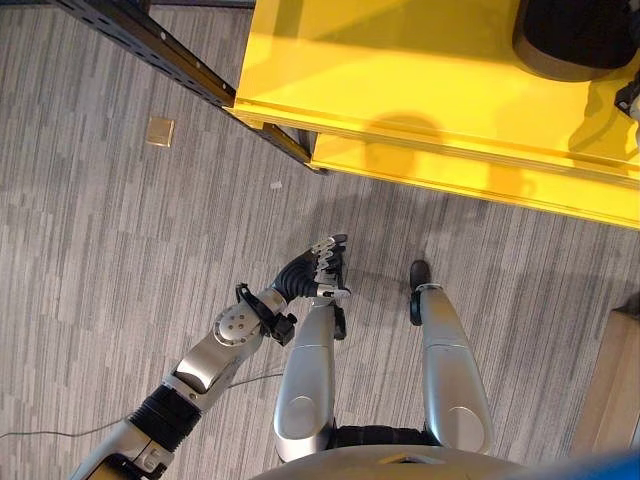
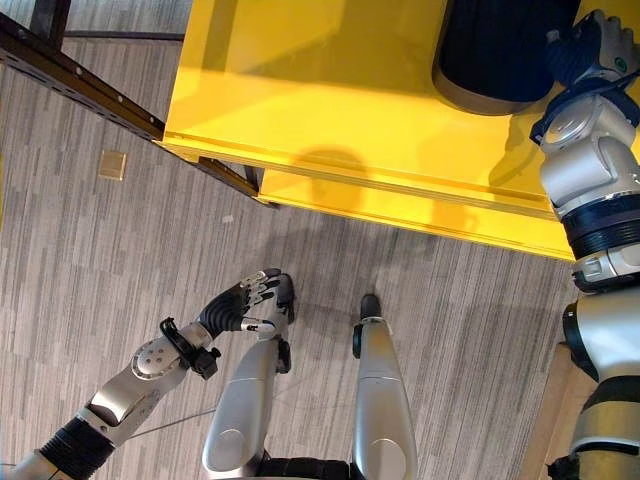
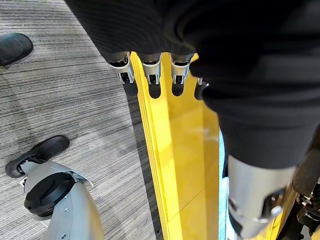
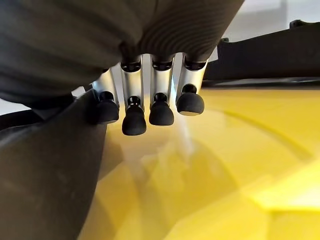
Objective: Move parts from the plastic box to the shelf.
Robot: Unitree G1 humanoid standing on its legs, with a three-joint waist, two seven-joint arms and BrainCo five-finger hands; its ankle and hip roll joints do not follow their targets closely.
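right robot hand (image 2: 590,50) rests beside the black part (image 2: 500,55) on the yellow shelf (image 2: 330,90), fingers curled, gripping the part; left robot hand (image 1: 318,268) hangs low, fingers open. placement step; next: release and withdraw

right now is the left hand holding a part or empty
Empty. The left hand hangs low over the grey floor, in front of the yellow shelf, with open fingers holding nothing.
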